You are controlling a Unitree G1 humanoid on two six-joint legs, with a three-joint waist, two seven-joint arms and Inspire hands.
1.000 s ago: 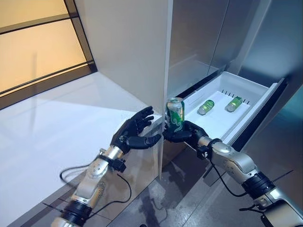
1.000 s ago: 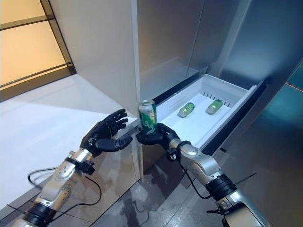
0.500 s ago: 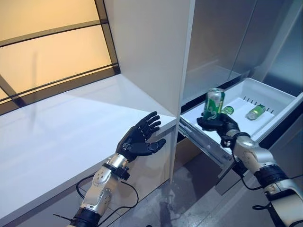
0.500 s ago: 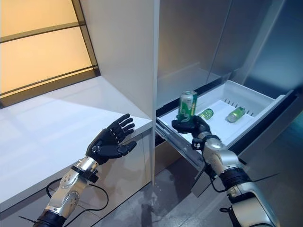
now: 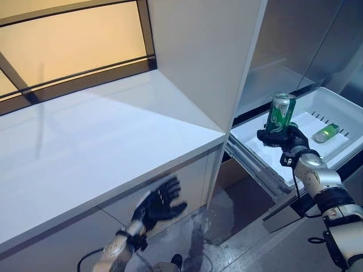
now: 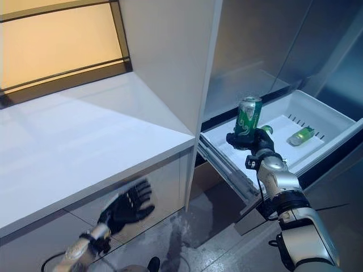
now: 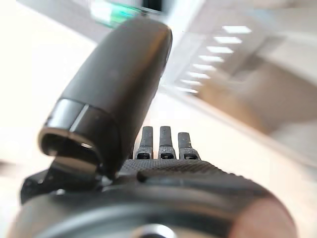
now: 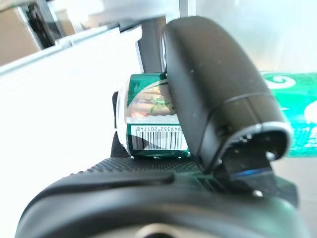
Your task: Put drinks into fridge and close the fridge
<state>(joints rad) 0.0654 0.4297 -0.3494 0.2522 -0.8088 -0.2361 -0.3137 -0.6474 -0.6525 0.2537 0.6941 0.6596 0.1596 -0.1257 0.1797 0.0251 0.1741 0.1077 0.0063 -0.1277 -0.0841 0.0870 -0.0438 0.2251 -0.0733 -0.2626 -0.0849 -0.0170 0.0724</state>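
Note:
My right hand (image 5: 281, 137) is shut on a green can (image 5: 280, 113), held upright over the near left part of the open white fridge drawer (image 5: 339, 105). The can also shows in the right wrist view (image 8: 153, 133) under the thumb (image 8: 218, 99). Another green drink (image 5: 325, 132) lies on its side in the drawer, and one more (image 6: 266, 130) peeks out behind the hand. My left hand (image 5: 159, 205) is open and empty, low in front of the white counter's cabinet front. It shows in the left wrist view (image 7: 163, 163) with straight fingers.
A white counter (image 5: 96, 141) spans the left. A tall white panel (image 5: 204, 56) stands between the counter and the fridge. The fridge's grey closed doors (image 5: 300, 39) rise behind the drawer. Grey floor (image 5: 227, 238) lies below.
The camera has shifted. My right hand has carried the can further over the drawer. My left hand has dropped from counter height to below the counter edge, still open.

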